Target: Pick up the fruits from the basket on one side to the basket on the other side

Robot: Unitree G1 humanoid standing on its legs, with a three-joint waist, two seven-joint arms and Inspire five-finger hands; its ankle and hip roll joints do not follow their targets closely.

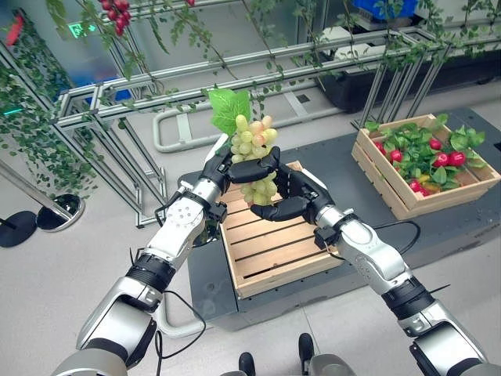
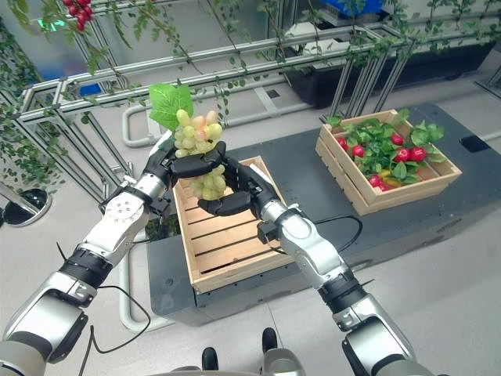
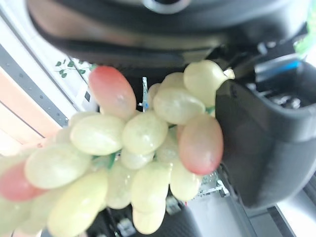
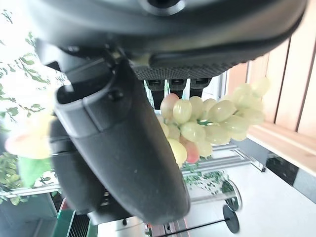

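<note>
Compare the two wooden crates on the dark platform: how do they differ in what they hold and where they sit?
The near crate holds no fruit, its slatted floor bare, while the far crate is packed with red fruit and green leaves. The near crate sits at the platform's front edge under both hands; the far crate sits to the robot's right, away from them. The grape bunch hangs above the near crate, held by the left hand. Both are pale slatted wood.

Readable text: none can be read.
Green sign [image 1: 79,30]: upper left of the left eye view, lit, with pale marks, but too small to read.
</note>
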